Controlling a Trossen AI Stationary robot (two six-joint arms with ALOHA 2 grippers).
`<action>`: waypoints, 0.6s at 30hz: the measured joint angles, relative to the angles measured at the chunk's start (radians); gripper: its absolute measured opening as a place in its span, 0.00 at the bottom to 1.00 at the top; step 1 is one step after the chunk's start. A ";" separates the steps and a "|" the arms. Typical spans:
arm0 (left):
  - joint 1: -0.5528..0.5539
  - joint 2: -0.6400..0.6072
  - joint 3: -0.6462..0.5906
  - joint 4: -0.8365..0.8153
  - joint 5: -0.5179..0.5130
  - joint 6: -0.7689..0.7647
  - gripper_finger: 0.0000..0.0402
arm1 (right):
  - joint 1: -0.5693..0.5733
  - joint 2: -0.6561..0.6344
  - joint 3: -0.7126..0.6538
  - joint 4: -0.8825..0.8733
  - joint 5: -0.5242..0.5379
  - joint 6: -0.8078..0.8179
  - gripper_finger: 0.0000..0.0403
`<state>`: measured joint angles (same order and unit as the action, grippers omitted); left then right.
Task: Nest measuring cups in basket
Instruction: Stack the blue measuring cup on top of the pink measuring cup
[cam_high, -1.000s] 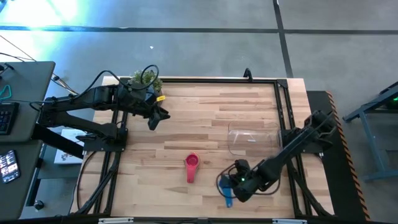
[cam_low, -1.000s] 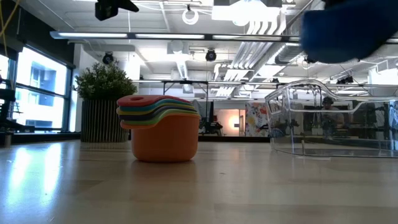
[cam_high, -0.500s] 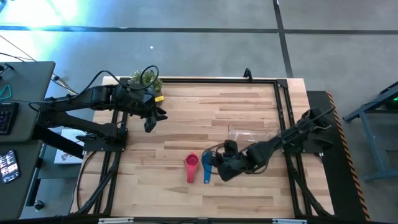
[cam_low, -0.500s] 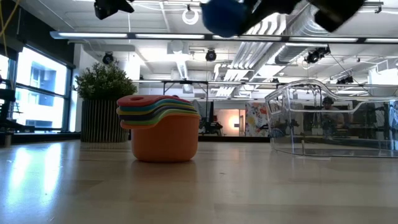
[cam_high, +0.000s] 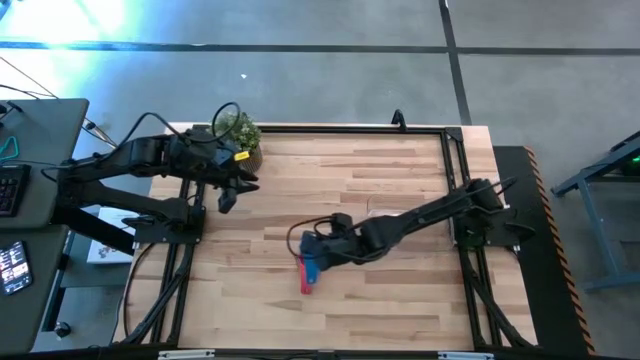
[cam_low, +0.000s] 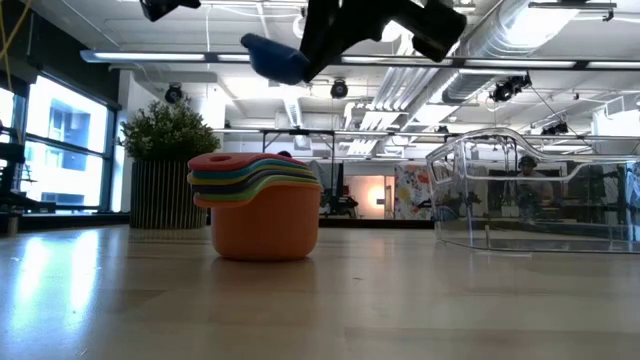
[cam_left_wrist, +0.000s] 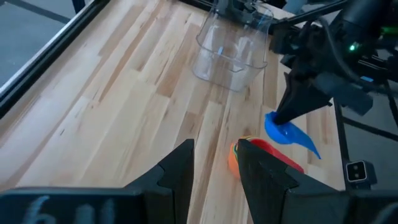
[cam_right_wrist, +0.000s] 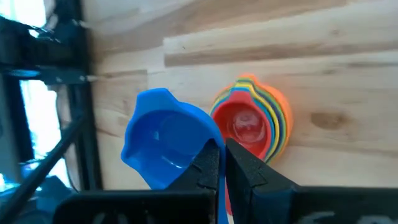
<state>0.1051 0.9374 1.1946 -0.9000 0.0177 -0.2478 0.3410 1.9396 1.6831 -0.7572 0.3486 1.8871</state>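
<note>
With the right gripper (cam_right_wrist: 221, 163) clamped tight on the blue cup (cam_right_wrist: 163, 137) above the nested stack (cam_low: 262, 208), the left gripper (cam_left_wrist: 214, 165) waited parted and empty, basket (cam_low: 535, 195) unfilled.

Right arm is stretched way out from its base at the right edge, reaching left across the middle, forearm low and almost flat. The right gripper (cam_high: 313, 247) sits around the centre, a bit left of it, raised off the surface, fingers (cam_right_wrist: 208, 163) pinched tight together with something clamped between them. In the low view it hangs up near the top, wrist angled down and to the left.

Left arm is tucked back at the far left corner, elbow bent, just waiting there. The left gripper (cam_high: 228, 196) hovers high and points toward the middle, fingers (cam_left_wrist: 180, 171) spread apart with nothing between them.
</note>
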 joint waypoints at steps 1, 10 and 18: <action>0.000 -0.003 0.000 -0.004 0.000 0.000 0.28 | -0.004 0.015 0.022 -0.017 -0.016 0.000 0.00; 0.000 -0.024 0.000 -0.034 0.000 0.025 0.28 | -0.014 0.103 0.147 -0.116 -0.050 0.090 0.00; 0.000 -0.030 0.000 -0.043 0.000 0.025 0.28 | -0.012 0.153 0.151 -0.107 -0.117 0.177 0.00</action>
<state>0.1051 0.9077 1.1946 -0.9431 0.0177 -0.2230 0.3290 2.0930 1.8336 -0.8643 0.2313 2.0639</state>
